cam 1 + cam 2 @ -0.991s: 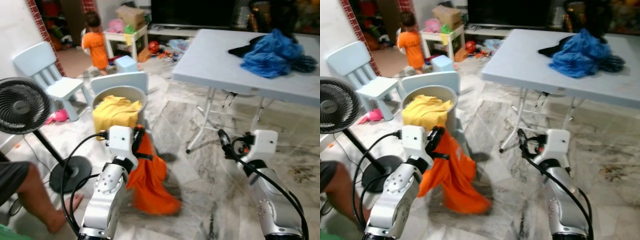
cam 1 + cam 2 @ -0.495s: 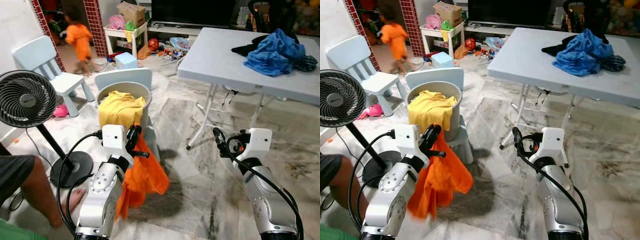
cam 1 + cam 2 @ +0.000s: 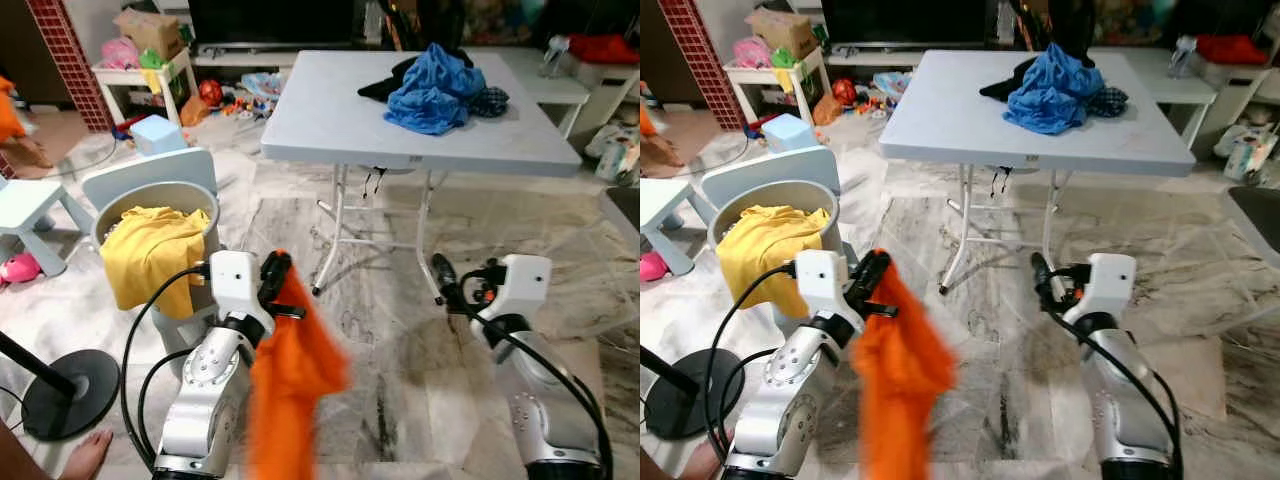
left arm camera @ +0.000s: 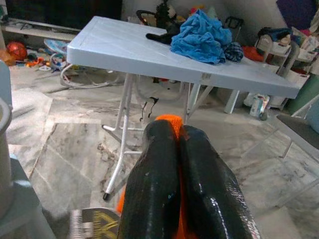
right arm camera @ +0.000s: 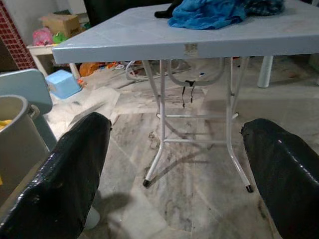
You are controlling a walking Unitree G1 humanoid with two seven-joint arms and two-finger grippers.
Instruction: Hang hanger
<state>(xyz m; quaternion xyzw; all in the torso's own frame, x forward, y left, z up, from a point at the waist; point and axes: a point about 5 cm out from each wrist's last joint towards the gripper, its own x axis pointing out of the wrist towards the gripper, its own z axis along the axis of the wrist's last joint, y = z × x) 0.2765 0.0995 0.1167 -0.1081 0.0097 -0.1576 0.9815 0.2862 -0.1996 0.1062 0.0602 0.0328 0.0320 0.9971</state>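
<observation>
- Head views: room w/ marble floor (image 3: 400, 340); robot's two silver arms reach fwd from the bottom edge.
- Left gripper (image 3: 275, 275) raised at chest height, fingers pinched tight on an orange garment (image 3: 295, 380).
- Garment hangs straight down from the fingertips, blurred at its lower part; no hanger can be made out in it, possibly hidden in the folds.
- Left wrist view adds a close look: the two black fingers (image 4: 154, 184) press together, a strip of orange cloth squeezed between them and poking out at the tips.
- Right gripper (image 3: 1042, 272) held fwd over the floor, well apart from the garment; from the head its fingers look like one dark bar.
- Right wrist view settles it: fingers (image 5: 75, 169) spread wide, nothing between them, floor and table legs seen through the gap.
- White folding table (image 3: 330, 120) stands ahead of both grippers; blue clothes pile (image 3: 430, 85) on its far side, w/ a dark item beside it.
- Grey laundry basket (image 3: 120, 200) on robot's left, near the left arm; yellow cloth (image 3: 150, 255) draped over its rim.
- Pale blue kid's chair (image 3: 150, 170) just behind the basket.
- Black fan base (image 3: 60, 390) on floor at lower left; a person's bare foot (image 3: 85, 455) beside it.
- Toys and a small white shelf (image 3: 140, 70) in the far left corner.
</observation>
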